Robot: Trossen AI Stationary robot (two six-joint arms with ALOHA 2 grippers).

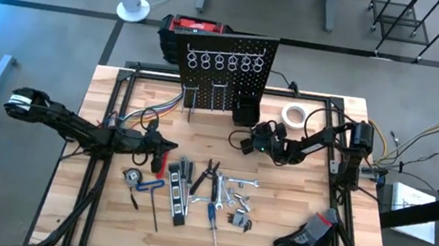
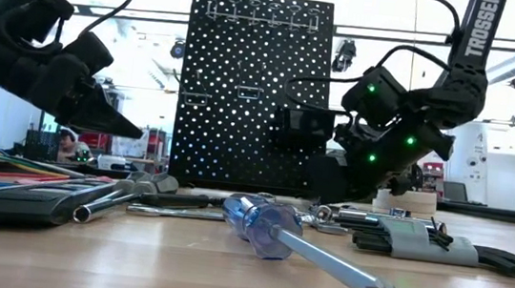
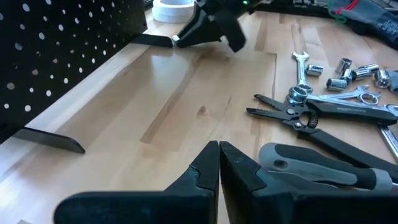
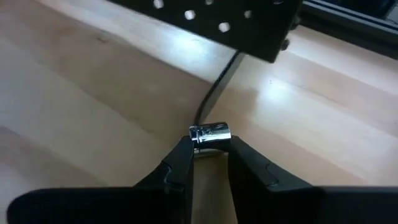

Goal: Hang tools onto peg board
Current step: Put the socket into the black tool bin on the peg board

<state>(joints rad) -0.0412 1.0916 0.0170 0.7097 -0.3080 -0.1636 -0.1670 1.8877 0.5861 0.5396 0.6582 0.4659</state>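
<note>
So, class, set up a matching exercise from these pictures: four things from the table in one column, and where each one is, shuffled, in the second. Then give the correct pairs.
Things:
1. silver socket
2. white tape roll
3. black gloves
4. blue-handled screwdriver

Places:
A. on the table's front right part, in the high view
B. between the right gripper's jaws
C. lying nearest the camera in the low view
D. just right of the peg board, beside its small black bin

Pairs: 1-B, 2-D, 3-A, 4-C
</note>
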